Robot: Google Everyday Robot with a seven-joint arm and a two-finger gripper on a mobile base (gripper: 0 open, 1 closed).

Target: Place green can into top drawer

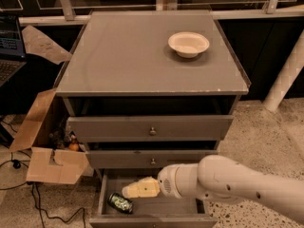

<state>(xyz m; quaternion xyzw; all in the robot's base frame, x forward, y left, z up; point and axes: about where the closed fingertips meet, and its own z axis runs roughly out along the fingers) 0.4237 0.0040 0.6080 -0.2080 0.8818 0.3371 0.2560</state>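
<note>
The green can (120,203) lies on its side in the front left of the deep bottom drawer (190,219), which is pulled out. My gripper (133,191), a cream-coloured tip on the white arm (223,180), hangs just above and to the right of the can, apart from it. The top drawer (150,128), the broadest grey front with a small round knob, stands slightly pulled out under the cabinet top. The narrower knobbed drawer front (152,159) sits below it.
A white bowl (188,43) stands on the grey cabinet top (118,56). An open cardboard box (45,151) and cables lie on the floor to the left. A white post (285,75) stands at the right.
</note>
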